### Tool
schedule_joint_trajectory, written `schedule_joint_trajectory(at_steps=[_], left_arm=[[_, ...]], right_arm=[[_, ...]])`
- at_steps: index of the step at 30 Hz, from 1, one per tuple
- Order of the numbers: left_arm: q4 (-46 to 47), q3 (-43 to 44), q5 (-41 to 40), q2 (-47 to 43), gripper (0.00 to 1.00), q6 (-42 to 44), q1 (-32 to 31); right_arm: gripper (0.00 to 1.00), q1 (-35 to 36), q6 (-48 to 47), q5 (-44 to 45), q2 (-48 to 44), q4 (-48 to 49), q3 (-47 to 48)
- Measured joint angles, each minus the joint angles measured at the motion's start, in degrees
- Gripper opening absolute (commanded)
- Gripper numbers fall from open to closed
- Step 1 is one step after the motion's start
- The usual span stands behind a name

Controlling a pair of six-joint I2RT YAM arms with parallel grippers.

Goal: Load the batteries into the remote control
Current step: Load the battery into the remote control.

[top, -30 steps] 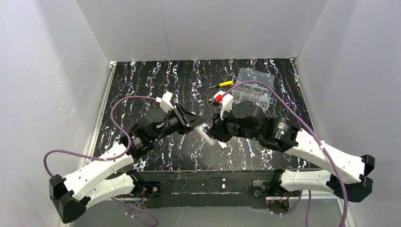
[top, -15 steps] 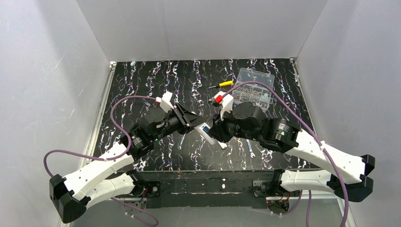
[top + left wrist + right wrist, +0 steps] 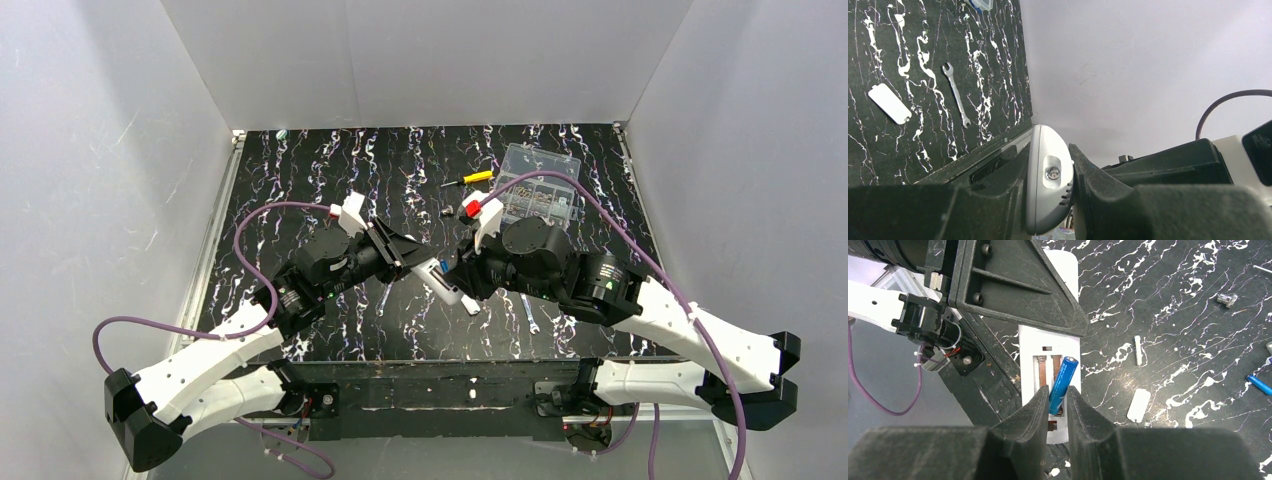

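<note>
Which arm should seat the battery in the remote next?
Right. The right tool grips the blue battery, tilted over the open bay of the remote. The left tool is clamped on the remote's end, so it is busy holding it.

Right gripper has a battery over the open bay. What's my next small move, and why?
Probably rotate the right gripper slightly so the battery lines up with the compartment. The battery sits slanted across that open compartment of the remote control, which the left gripper clamps; it is not seated yet.
</note>
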Motion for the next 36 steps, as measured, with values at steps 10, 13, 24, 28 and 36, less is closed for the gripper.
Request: schedule_joint_trajectory(at_steps=[10, 13, 24, 28, 36], left_arm=[[0.3, -0.5, 0.0, 0.0, 0.0, 0.0, 0.0], [0.3, -0.7, 0.0, 0.0, 0.0, 0.0, 0.0], [0.5, -0.7, 0.3, 0.1, 0.0, -0.2, 0.0], [0.6, -0.8, 0.3, 0.1, 0.0, -0.2, 0.0], [0.8, -0.9, 0.3, 0.1, 0.0, -0.2, 0.0]], right_arm=[[0.29, 0.0, -0.4, 0.0, 0.0, 0.2, -0.5], [0.29, 0.0, -0.5, -0.2, 0.0, 0.1, -0.7], [0.31, 0.0, -0.8, -0.9, 0.0, 0.2, -0.9], [0.32, 0.0, -1.3, -1.3, 0.0, 0.2, -0.9], [0.33, 0.0, -2.3, -1.9, 0.0, 0.2, -1.0]])
